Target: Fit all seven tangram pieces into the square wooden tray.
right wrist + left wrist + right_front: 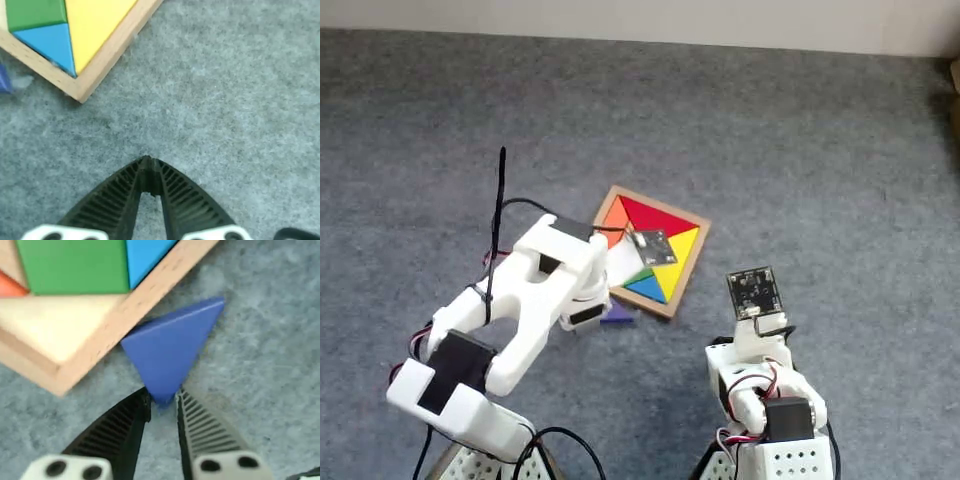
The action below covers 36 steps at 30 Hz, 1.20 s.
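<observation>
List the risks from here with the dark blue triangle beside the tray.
1. The left pincer grips the dark blue triangle only at one corner, so the piece may swivel or slip out on lifting.
2. The triangle lies against the tray rim; if dragged rather than lifted, it might catch there and shove the tray.
3. The bare slot sits next to the green piece; a tilted drop could jam on it.
</observation>
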Tool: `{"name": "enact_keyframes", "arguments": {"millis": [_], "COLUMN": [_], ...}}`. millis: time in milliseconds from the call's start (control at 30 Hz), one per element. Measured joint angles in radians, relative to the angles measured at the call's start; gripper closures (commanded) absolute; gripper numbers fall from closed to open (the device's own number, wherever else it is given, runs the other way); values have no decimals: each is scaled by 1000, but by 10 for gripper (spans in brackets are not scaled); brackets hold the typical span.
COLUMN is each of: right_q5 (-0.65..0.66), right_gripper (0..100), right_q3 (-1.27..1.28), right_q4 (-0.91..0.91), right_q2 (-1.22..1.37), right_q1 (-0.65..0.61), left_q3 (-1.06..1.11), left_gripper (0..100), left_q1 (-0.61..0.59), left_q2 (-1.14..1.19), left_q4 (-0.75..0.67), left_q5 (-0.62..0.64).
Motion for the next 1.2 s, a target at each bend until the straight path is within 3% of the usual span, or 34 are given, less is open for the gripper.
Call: {"name": "enact_keyframes", "arguments": {"millis": [167,367,800,1200], "right_q5": [0,0,0,0], "right_gripper": [993,993,993,993], "right_q3": [0,0,0,0], "right_q4": [0,0,0,0], "right_q2": [0,0,0,0], "right_q1": [0,0,0,0], "left_q3": [0,0,-34,-259], "left_gripper": [929,736,737,737], "left_q1": [-9,23,38,63], "left_q2": [-86,-101,-20,196], "left_q4": [2,0,-103,-58], "left_q5": [107,164,158,161]}}
